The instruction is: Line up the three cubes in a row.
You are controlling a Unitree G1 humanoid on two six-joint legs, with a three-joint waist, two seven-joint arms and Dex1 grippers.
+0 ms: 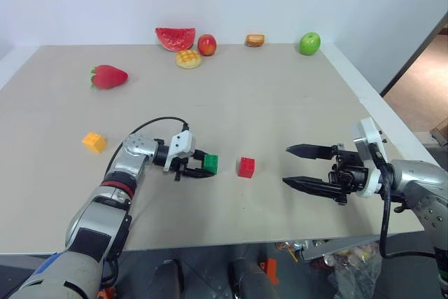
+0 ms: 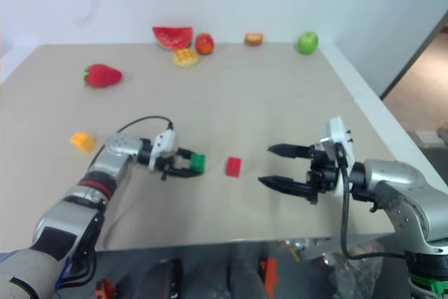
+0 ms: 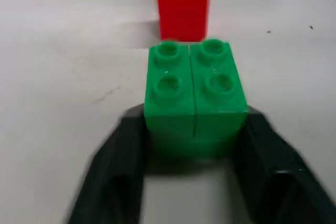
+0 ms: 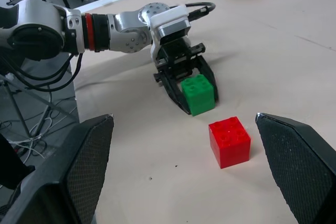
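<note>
Beige desk (image 1: 280, 103) under a plain white wall, a strip of wood floor past its right edge. Left pincer (image 1: 199, 166) lies low on the desk with the green cube (image 1: 211, 164) sitting between its two black fingers (image 3: 113, 177); from the left wrist view the fingers flank the cube's sides, but I cannot tell whether they press it or stand just off it. Red cube (image 1: 246, 167) sits just beyond the green one, straight ahead of the left pincer's tips, a small gap between them, nothing in that gap. Yellow-orange cube (image 1: 94, 142) lies well apart behind the left pincer, out past its forearm. Right pincer (image 1: 302, 167) hangs above the desk, fingers spread wide, holding nothing, tips pointing toward the red cube with bare desk between. Far from both pincers, along the back edge: watermelon slice (image 1: 175, 38), waffle bun (image 1: 188, 59), red apple (image 1: 207, 45), small bread piece (image 1: 255, 40), green apple (image 1: 310, 43). Strawberry (image 1: 108, 76) sits far beyond the left pincer's arm, toward the back left.
</note>
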